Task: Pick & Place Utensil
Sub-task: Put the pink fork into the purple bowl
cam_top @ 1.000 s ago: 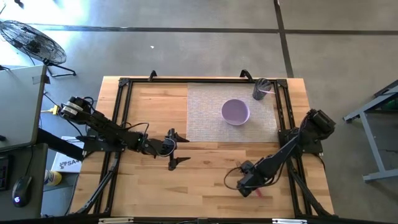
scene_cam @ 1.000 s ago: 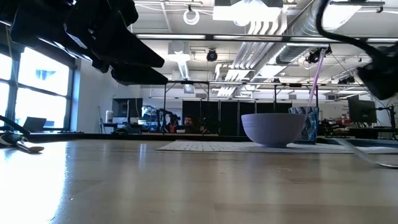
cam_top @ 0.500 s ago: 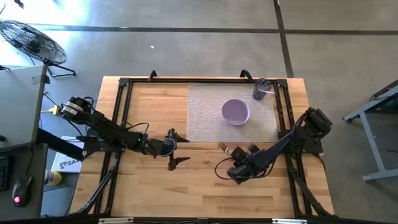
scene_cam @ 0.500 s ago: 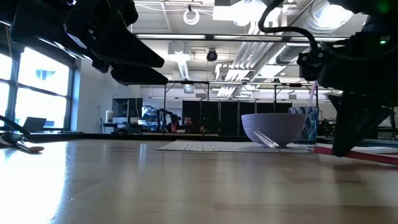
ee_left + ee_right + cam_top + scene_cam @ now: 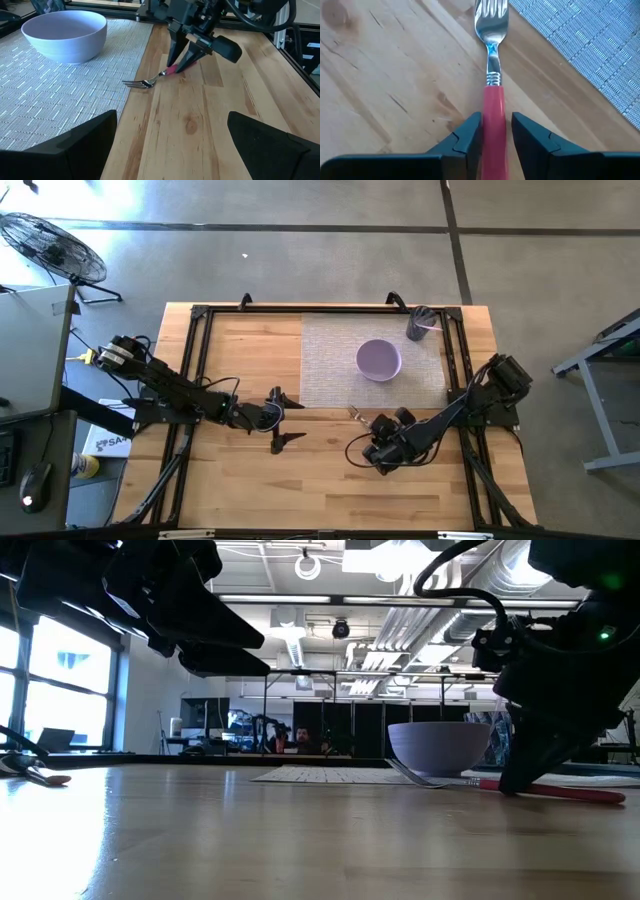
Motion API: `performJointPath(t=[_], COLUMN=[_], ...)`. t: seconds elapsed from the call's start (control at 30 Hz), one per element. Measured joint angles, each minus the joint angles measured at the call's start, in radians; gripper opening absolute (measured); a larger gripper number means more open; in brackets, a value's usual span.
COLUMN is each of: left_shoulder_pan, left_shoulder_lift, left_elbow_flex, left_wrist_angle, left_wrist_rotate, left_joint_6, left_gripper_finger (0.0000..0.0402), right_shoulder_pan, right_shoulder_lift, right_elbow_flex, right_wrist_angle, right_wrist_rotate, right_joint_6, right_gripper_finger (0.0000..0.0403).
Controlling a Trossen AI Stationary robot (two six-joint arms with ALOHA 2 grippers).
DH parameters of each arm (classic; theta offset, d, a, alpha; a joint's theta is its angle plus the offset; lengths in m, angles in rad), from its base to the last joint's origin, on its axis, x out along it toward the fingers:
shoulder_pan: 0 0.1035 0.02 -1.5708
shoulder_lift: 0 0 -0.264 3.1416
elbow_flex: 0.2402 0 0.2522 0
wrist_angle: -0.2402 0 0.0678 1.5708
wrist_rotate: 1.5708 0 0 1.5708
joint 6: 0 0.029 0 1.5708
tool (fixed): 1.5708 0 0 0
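Here the right gripper (image 5: 493, 135) brackets the red plastic handle of a steel-tined fork (image 5: 156, 78), its fingers (image 5: 465, 135) snug either side of it, though whether they pinch or have just slackened I cannot tell. The fork lies on the bare wooden table (image 5: 330, 480), tines reaching ahead of the gripper to just over the edge of the grey woven placemat (image 5: 330, 360). This looks like the setting-down step; next would be spreading wider and lifting straight off. The left gripper (image 5: 278, 420) waits spread wide, well apart.
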State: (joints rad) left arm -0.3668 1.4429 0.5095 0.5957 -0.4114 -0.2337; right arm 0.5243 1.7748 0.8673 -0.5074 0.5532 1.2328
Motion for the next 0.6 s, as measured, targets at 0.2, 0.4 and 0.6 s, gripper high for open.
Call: performJointPath(t=[0.2, 0.4, 0.6], left_shoulder_pan=[0.000, 0.000, 0.000], left_shoulder_lift=[0.000, 0.000, 0.000], left_elbow_flex=[0.000, 0.000, 0.000], left_wrist_angle=[0.000, 0.000, 0.000], left_wrist_rotate=[0.000, 0.000, 0.000], left_joint_6=[0.000, 0.000, 0.000], left_gripper_finger=[0.0376, 0.0376, 0.0376], right_shoulder_pan=[-0.002, 0.000, 0.002], right_shoulder_lift=[0.006, 0.065, 0.107], right_elbow_flex=[-0.001, 0.000, 0.004], right_wrist_angle=[0.016, 0.070, 0.079], right_wrist_rotate=[0.076, 0.143, 0.171], right_joint_6=[0.017, 0.015, 0.016], right_gripper_finger=[0.0117, 0.0118, 0.0115])
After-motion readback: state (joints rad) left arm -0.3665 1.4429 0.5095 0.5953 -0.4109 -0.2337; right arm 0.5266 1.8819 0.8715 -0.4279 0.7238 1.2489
